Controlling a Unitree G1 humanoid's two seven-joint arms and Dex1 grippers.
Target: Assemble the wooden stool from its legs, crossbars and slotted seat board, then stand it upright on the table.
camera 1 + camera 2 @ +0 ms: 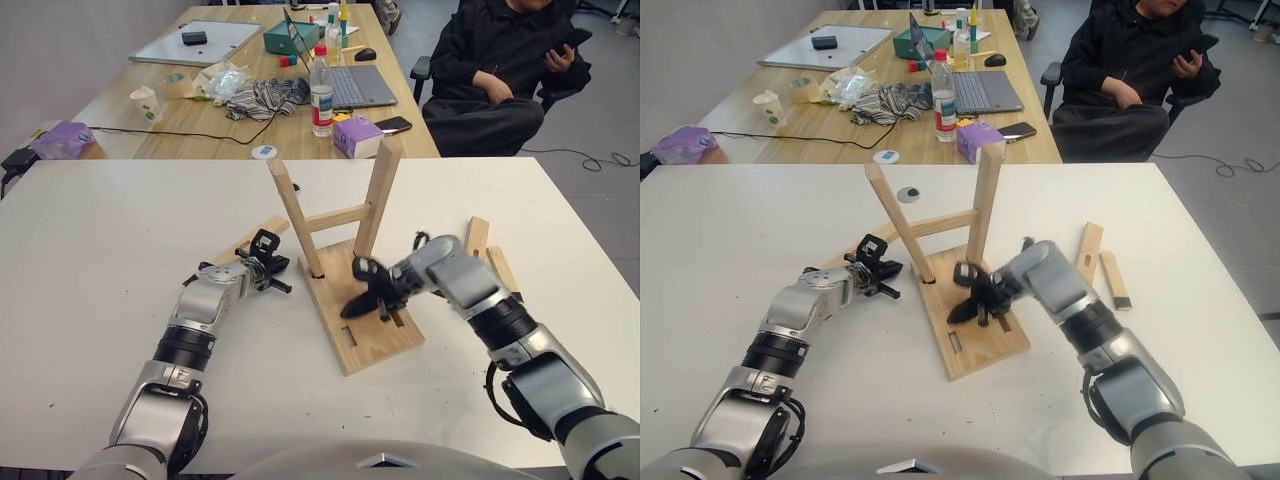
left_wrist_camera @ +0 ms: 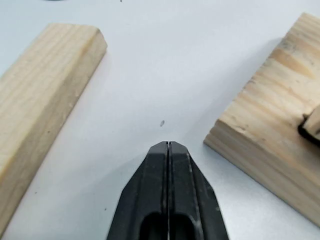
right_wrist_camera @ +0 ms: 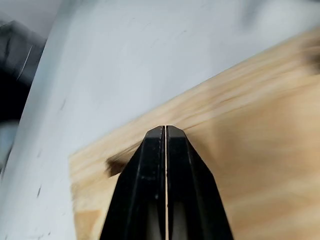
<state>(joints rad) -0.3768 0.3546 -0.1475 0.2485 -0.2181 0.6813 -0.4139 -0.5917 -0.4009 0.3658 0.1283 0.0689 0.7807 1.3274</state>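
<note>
We're over the white bench, and the seat board lies flat mid-bench, well in from every edge. The left leg and the right leg stand tilted in its far slots, joined by a crossbar.

On the right, a loose stick and a second stick lie near each other. A third stick lies beside the left arm.

The wrist views tell us more. The left pincer is pressed tight on nothing, over bare bench between the third stick and the board's edge. The right pincer is likewise closed and holds nothing. It sits over the board by a slot, with the legs close beyond it.
</note>
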